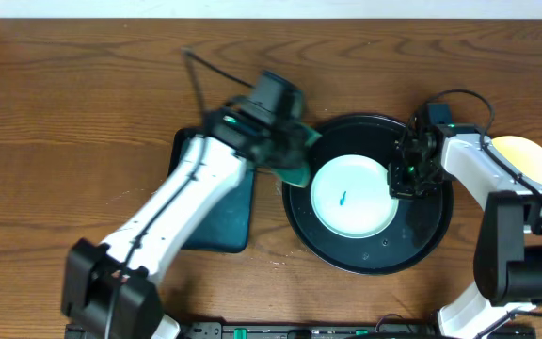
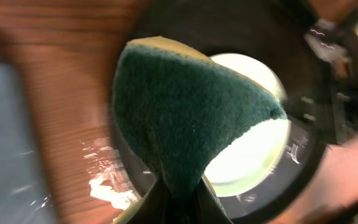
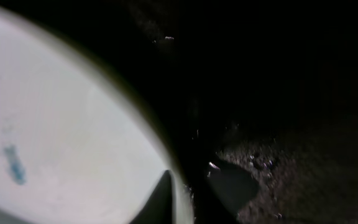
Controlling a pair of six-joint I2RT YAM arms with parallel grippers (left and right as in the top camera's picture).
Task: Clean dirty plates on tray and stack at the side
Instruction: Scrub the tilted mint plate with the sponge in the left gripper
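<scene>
A pale aqua plate (image 1: 351,196) with a small blue smear (image 1: 343,199) lies on the round black tray (image 1: 412,235). My left gripper (image 1: 285,151) is shut on a green sponge (image 1: 296,168) and holds it over the tray's left rim, beside the plate. In the left wrist view the sponge (image 2: 191,112) hangs in front of the plate (image 2: 253,155). My right gripper (image 1: 407,174) is shut on the plate's right rim. In the right wrist view its fingers (image 3: 191,193) straddle the plate (image 3: 61,124). A pale yellow plate (image 1: 527,155) lies on the wood at the far right.
A rectangular dark teal tray (image 1: 222,221) lies left of the black tray, partly under my left arm. My right arm covers part of the yellow plate. Brown wood tabletop (image 1: 64,113) surrounds everything.
</scene>
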